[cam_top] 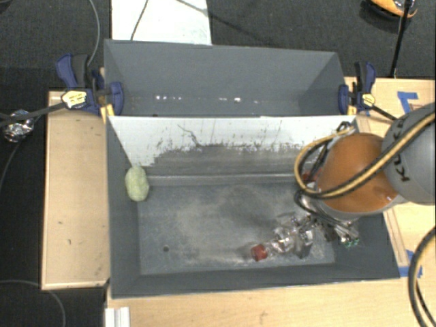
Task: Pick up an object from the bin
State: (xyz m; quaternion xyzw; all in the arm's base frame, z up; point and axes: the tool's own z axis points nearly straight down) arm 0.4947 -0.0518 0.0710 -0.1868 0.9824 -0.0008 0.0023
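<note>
The arm's [354, 174] jaws stood low over the front right of the grey metal bin [126, 244], close to its front wall, with most of the scuffed floor to their left lying free. A small red object [259, 253] lay on the floor just left of them (how far apart they stood, and whether they gripped anything, could not be made out). A pale green lump [137, 183] rested well apart against the left wall.
</note>
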